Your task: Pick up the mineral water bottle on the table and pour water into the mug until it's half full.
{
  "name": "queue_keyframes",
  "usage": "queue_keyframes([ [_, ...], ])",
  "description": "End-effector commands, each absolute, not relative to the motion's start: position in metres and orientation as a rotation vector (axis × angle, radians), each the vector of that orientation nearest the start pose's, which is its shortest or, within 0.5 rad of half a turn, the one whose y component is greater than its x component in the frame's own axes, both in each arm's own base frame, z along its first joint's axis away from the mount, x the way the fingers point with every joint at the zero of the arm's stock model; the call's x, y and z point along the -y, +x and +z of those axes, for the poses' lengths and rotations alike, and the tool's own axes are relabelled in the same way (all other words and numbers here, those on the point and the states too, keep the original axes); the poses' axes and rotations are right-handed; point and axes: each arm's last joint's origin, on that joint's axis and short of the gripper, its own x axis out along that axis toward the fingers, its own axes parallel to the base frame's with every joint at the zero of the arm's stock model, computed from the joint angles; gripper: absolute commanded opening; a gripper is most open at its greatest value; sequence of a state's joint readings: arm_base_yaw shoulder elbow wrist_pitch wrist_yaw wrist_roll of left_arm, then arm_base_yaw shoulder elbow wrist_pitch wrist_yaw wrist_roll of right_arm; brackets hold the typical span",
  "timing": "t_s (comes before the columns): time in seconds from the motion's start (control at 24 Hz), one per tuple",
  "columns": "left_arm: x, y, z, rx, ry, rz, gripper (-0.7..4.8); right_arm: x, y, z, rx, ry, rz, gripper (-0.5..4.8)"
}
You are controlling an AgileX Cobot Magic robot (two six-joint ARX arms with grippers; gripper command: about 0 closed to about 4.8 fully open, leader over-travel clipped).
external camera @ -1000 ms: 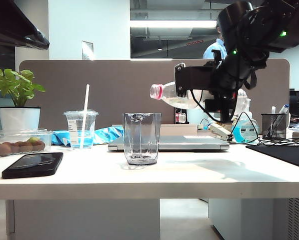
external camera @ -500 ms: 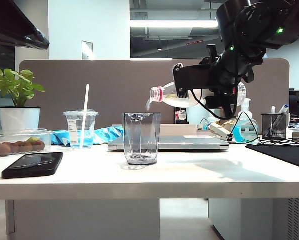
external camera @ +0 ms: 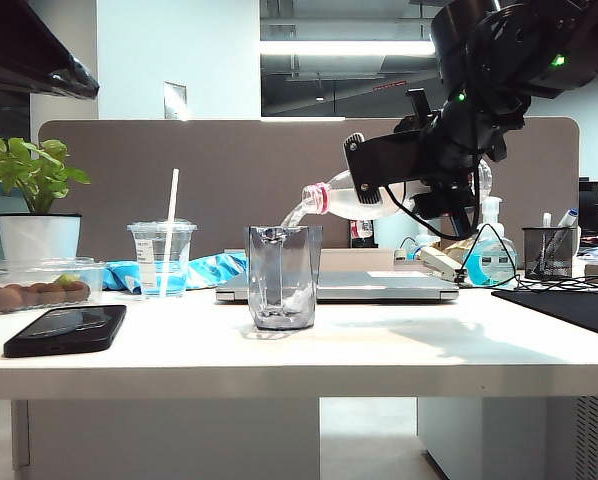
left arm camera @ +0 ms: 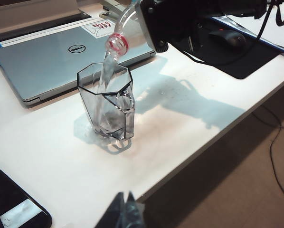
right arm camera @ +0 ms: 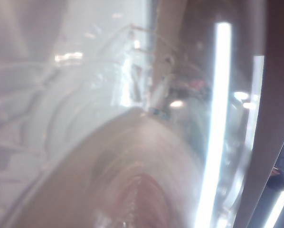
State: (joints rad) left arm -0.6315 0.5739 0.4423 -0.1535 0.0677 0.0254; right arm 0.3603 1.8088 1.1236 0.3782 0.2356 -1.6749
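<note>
Wide white flat-topped surface (external camera: 399,350) with a thick front edge. Sitting on it: clear greyish faceted mug (external camera: 282,277) near the middle, closed silver laptop (external camera: 359,286) just behind, black phone (external camera: 66,329) lying flat at front left. Further left, clear lidded cup with a white straw (external camera: 161,257), clear tub of brown fruit (external camera: 34,285), white pot with a green plant (external camera: 37,235). Black mat (external camera: 569,305) and black mesh pen holder (external camera: 549,251) on the right.

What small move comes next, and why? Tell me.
Probably hold the tilt steady. The right tool grips the bottle with its mouth above the mug, water is streaming in, and the mug looks well under half full. The left tool hangs near the table edge.
</note>
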Motion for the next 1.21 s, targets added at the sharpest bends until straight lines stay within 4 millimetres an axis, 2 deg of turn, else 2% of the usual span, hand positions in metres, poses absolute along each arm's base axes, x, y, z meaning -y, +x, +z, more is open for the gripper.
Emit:
queue_keyframes([
  [0.04,0.0854,0.1133,0.2491,-0.256,0.098,-0.698,-0.05,-0.1367,0.3790,0.2347,-0.061,-1.738,0.280,2.39],
  [1.21,0.0855,0.1133,0.2490,-0.256,0.098,-0.698,-0.04,-0.1367,0.3801,0.2399,-0.026,-1.760,0.228,2.39],
])
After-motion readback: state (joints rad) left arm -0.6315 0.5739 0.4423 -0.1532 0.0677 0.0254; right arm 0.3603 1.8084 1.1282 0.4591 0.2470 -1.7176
